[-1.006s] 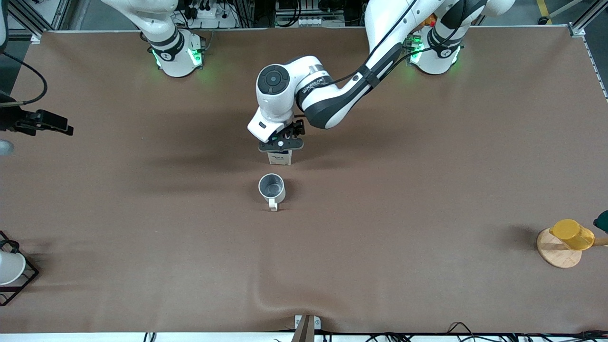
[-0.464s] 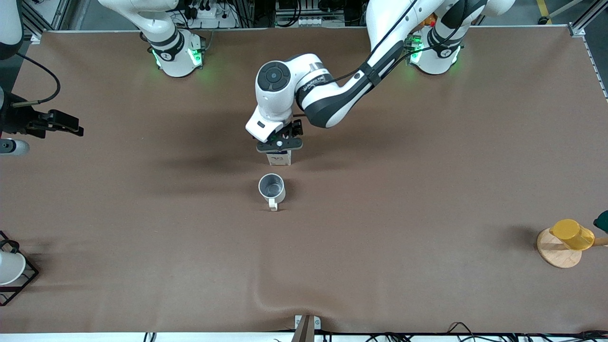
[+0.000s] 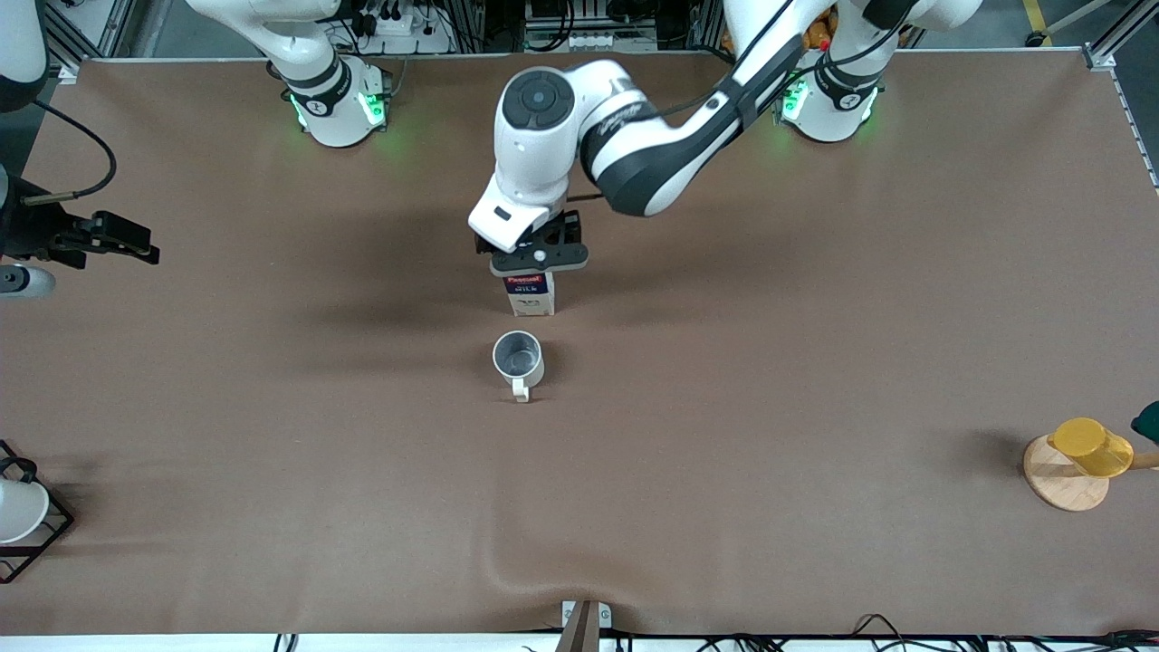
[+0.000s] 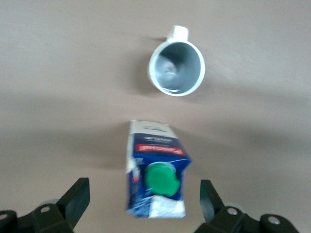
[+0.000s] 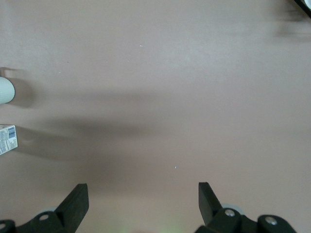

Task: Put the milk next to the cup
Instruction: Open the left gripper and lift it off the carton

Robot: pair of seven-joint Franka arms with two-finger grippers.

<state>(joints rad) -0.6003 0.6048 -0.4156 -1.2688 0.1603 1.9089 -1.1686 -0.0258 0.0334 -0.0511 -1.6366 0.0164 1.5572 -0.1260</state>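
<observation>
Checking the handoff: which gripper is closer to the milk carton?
Left. The left gripper hangs open just above the milk carton; the right gripper waits open at the right arm's table end.

Lighting is even and overhead. Soft arm shadows fall on the table (image 3: 815,362). The left wrist view is slightly blurred.

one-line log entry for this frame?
milk: upright on table, beside cup | left gripper: open, above milk | right gripper: open, waiting over bare table
</observation>
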